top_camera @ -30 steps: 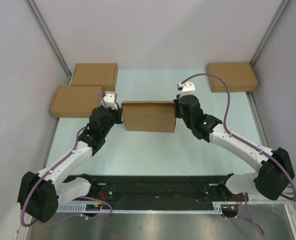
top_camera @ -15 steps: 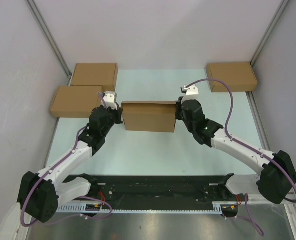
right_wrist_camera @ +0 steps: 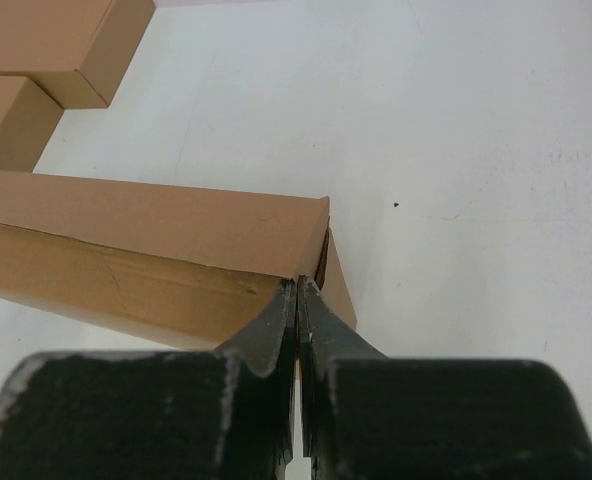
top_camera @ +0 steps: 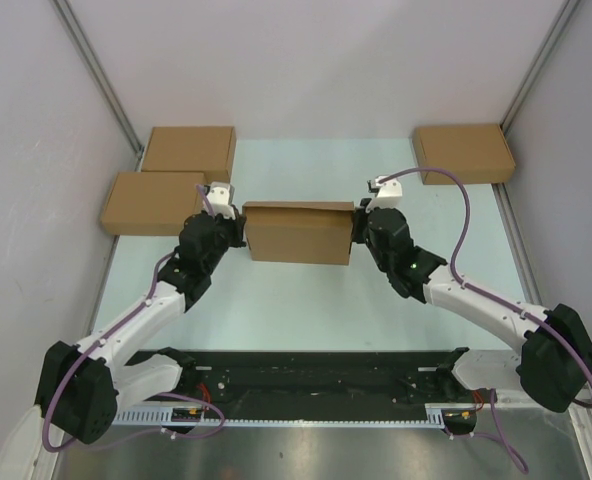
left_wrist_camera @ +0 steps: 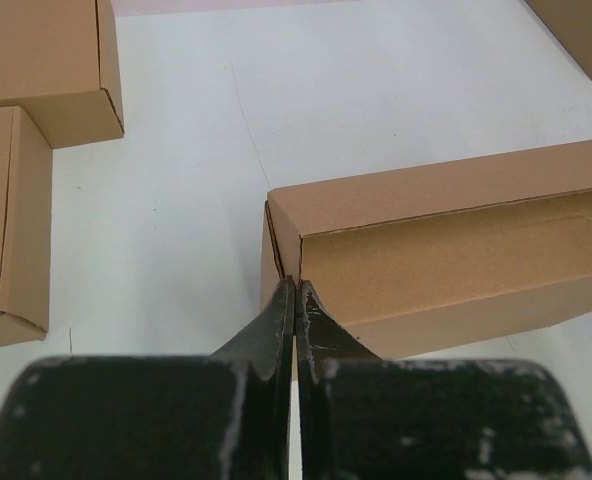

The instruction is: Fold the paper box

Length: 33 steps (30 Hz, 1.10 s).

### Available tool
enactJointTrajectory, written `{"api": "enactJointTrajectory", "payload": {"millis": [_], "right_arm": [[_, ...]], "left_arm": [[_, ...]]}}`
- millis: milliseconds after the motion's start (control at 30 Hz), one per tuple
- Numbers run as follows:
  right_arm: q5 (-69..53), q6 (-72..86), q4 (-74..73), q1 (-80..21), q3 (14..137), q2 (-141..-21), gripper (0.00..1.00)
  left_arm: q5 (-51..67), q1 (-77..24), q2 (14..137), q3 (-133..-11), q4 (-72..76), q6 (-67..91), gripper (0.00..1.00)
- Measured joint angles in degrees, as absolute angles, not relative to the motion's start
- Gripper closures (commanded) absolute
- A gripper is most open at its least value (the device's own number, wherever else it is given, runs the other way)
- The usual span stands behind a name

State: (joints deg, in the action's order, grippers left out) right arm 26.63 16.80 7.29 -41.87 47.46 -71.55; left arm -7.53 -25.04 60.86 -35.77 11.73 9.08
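Low in the wrist views, the left jaws and the right jaws are each pressed fully together with nothing between them. Their tips butt against opposite short ends of the paper box [top_camera: 298, 235]. It stands at centre frame on the pale worktop [top_camera: 296, 300], and it looks largely formed, with the lid nearly down. The corrugated card is probably light and fairly stiff, though its corners would dent and it could slide on the smooth surface. Squeezing it from both ends, or pinching a wall edge, seems the safest hold. There is open room in front and behind. Further back, a cardboard box [top_camera: 151, 202] and a second box [top_camera: 188, 150] sit upper left. A third box [top_camera: 463, 153] sits upper right, well apart.
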Motion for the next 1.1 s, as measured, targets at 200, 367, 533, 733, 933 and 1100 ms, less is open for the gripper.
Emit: {"api": "enactJointTrajectory", "payload": {"millis": [200,367,533,733,933,1100], "right_arm": [[26.57,17.39,10.13,-41.85,45.25,-71.16,1.0],[26.48,17.96,11.94,-41.87,43.68,-71.02,1.0],[26.26,18.24,13.21,-41.87,42.46,-71.05,1.0],[26.15,18.33,13.43,-41.87,42.3,-70.89,1.0],[26.06,18.33,12.97,-41.87,42.33,-70.59,1.0],[26.06,18.33,12.4,-41.87,42.35,-70.32,1.0]], "left_arm": [[-7.77,-25.04,61.19,-35.35,12.97,9.15,1.0],[-7.86,-25.04,61.3,-35.35,13.17,9.17,1.0],[-8.14,-25.04,61.3,-35.22,13.45,9.28,0.85],[-8.78,-25.23,60.34,-35.22,12.01,9.13,0.6],[-8.93,-25.3,57.36,-35.22,8.23,8.73,0.53],[-9.98,-25.3,53.63,-35.22,5.89,8.08,0.51]]}}
